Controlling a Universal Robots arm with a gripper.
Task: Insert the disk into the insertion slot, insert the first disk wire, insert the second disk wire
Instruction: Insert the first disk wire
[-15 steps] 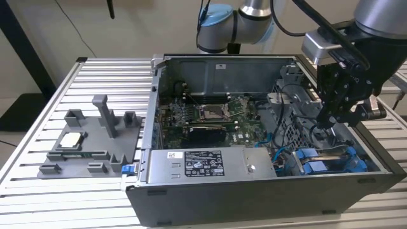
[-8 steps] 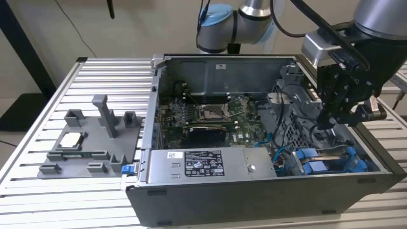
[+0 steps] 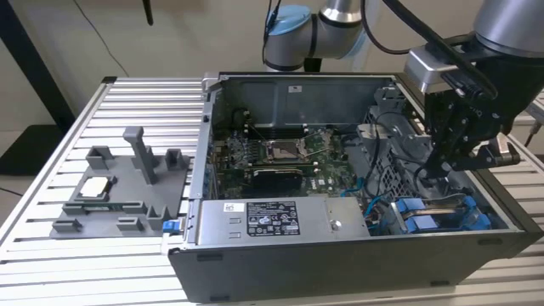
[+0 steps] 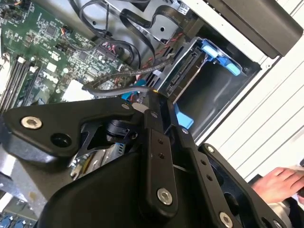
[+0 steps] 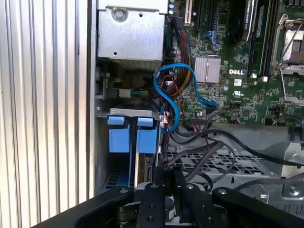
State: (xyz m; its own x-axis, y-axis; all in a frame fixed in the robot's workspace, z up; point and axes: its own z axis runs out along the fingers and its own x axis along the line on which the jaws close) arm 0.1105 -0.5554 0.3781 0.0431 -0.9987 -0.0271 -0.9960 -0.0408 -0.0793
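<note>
Exterior view: open PC case [image 3: 340, 261] on the ribbed desk [image 3: 51, 274]. The tool [image 3: 435, 171] hangs inside the case at the exterior view's right, just above the blue-framed disk [image 3: 415, 220].

Second wrist view: adds a person's hand [image 4: 280, 183] outside the case and a grey cable [image 4: 109, 85] by the tool [image 4: 154, 100].

First wrist view: the disk [image 5: 147, 137] is seated in the insertion slot [image 5: 126, 112], with a blue cable [image 5: 166, 95] beside it.

Tool apart or together: nearly together.

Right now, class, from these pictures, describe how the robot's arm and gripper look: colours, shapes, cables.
The arm is a round silver-grey tube with a pale blue joint cap; black cables loop along it. The gripper is black, built of flat linked bars with silver bolt heads, mounted under a light grey block.
</note>
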